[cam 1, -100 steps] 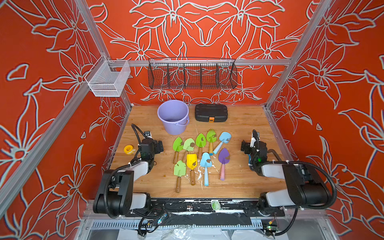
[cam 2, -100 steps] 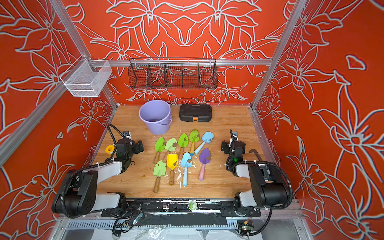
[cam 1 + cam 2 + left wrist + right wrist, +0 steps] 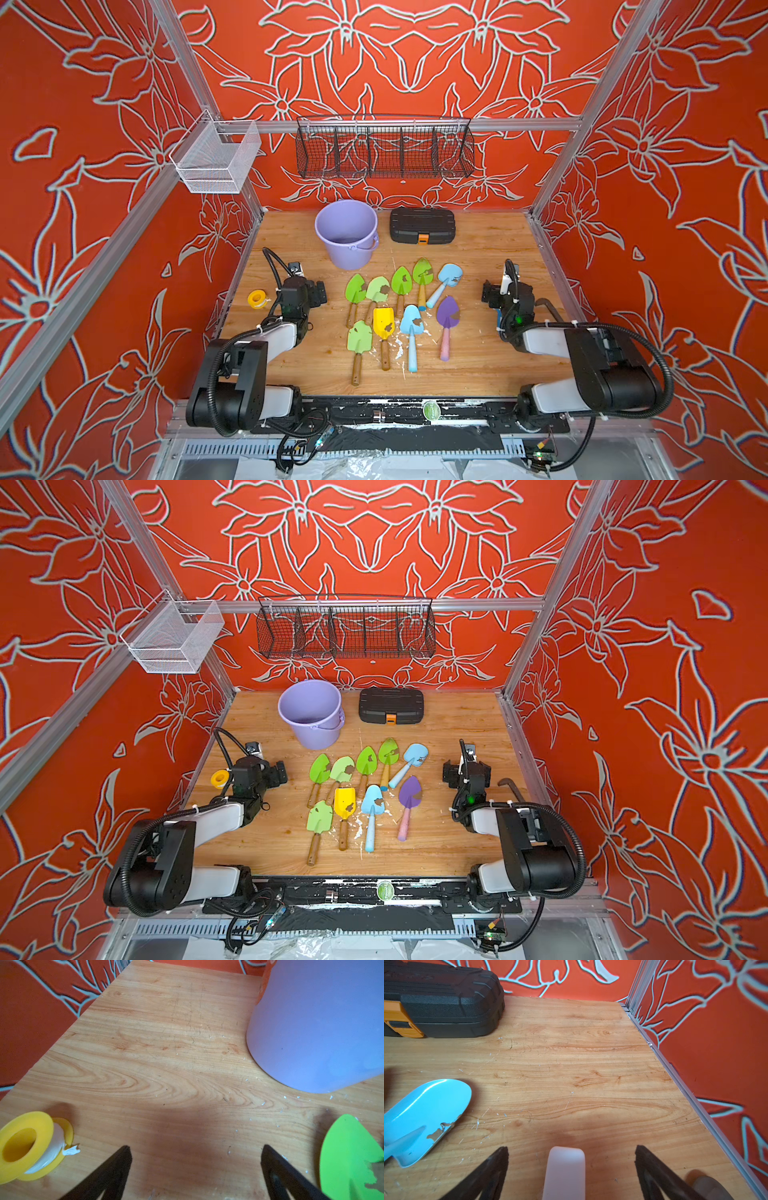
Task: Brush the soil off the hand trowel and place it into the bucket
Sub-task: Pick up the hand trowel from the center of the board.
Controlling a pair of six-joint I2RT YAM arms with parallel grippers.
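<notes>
Both claws stood spread wide, gripping nothing: the left claw (image 3: 195, 1150) and the right claw (image 3: 571, 1148) hung low over the bench (image 3: 478, 249), one at each side of the trowels (image 3: 383, 320). The leftmost green trowel (image 3: 354, 289) lay just beside the left claw (soil (image 3: 363, 286) on its blade), handle toward the robot's base, tip toward the bucket (image 3: 349, 253) at the far side; we judged the left arm nearer.

Soiled trowels (image 3: 383, 322) before upright lavender bucket (image 3: 349, 253)

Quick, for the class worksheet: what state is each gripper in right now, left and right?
Left gripper: open, holding nothing.
Right gripper: open, gripping nothing.
</notes>
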